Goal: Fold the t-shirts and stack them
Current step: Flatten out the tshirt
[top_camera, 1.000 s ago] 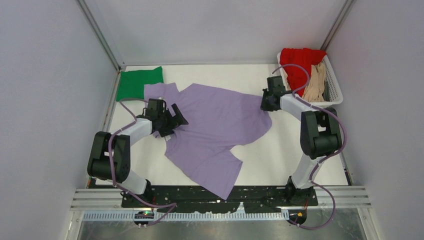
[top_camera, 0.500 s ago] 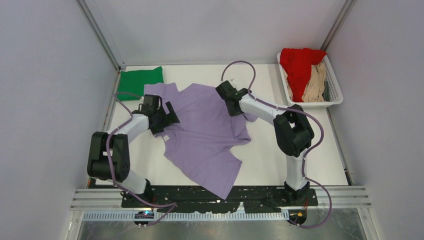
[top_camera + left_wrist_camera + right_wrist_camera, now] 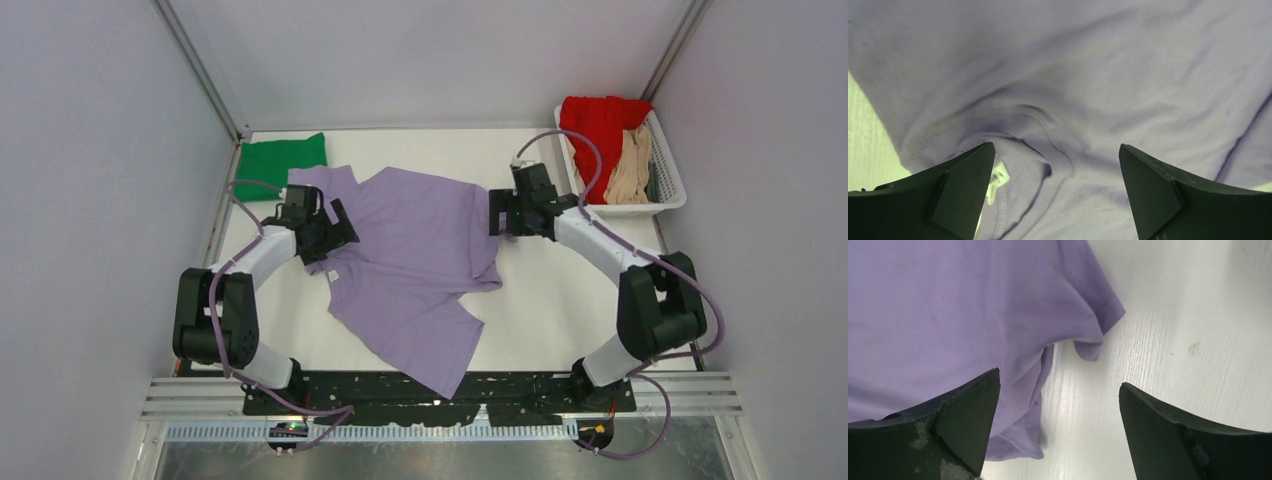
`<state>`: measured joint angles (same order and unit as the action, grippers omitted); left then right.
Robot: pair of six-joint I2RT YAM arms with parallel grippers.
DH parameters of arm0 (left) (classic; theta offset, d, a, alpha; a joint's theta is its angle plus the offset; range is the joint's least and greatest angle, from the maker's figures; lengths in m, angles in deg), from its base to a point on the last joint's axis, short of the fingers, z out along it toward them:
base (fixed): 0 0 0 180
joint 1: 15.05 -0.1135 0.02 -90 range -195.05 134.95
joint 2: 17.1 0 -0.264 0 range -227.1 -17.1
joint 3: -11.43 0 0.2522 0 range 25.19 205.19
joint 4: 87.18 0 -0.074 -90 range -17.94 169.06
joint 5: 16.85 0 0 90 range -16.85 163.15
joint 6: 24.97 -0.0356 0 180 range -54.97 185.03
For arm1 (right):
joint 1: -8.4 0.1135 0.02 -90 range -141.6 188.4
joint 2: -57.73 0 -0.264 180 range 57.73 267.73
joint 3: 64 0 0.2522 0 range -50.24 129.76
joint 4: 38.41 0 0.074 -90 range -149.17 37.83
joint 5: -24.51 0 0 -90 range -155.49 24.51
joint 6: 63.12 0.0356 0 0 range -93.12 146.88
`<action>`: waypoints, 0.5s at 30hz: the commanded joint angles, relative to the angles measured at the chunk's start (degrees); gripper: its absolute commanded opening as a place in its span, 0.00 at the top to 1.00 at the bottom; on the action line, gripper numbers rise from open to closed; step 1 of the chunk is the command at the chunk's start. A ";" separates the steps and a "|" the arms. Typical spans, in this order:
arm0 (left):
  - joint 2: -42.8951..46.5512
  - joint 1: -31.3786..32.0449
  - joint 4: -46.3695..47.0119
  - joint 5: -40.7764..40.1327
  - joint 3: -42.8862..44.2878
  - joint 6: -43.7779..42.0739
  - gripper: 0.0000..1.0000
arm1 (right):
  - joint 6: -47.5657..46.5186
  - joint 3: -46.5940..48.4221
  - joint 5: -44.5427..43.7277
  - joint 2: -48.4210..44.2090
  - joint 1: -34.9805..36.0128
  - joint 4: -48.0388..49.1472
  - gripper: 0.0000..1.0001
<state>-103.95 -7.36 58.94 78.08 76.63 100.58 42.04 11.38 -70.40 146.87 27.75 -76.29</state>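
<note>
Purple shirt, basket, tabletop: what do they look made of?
Purple shirt: soft matte knit cloth; it creases, with a stitched collar. Basket: probably white plastic, with slatted walls. Tabletop: white with fine grain lines and slight sheen, maybe laminate or painted wood.

T-shirts seemingly five — lavender (image 3: 420, 250), green (image 3: 280, 165), red (image 3: 597, 125), tan (image 3: 632, 165), dark grey (bunched); basket (image 3: 640, 207) one.

Plain pale grey walls (image 3: 100, 200) enclose the white surface (image 3: 570, 300) under the left hand (image 3: 343, 228) and right hand (image 3: 497, 213); aluminium posts (image 3: 200, 70) rise in the corners beyond them.
</note>
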 commanded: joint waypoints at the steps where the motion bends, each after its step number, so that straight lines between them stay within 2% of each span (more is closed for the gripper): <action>1: 6.47 6.27 -3.06 -0.40 -0.18 -0.19 0.00 | 5.06 -4.32 14.82 -3.35 -7.54 10.62 0.05; 3: 7.74 9.06 -2.98 1.12 -2.08 0.35 0.00 | 6.21 -5.13 20.31 -2.12 -9.84 13.06 0.04; 6: 8.91 11.56 -2.34 4.36 -5.01 1.89 0.00 | 7.06 -4.71 21.18 1.13 -10.98 13.40 0.01; 10: 9.68 12.27 -0.03 6.06 -9.97 3.12 0.00 | 8.23 -3.92 14.70 5.51 -11.86 13.66 0.13; 15: 7.07 11.85 3.93 5.26 -14.18 4.39 0.00 | 12.23 -1.19 14.61 13.41 -10.24 20.09 0.30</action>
<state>-95.41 5.07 58.87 82.60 63.80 103.46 50.54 6.99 -55.06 155.77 16.17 -63.02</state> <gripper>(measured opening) 0.994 0.757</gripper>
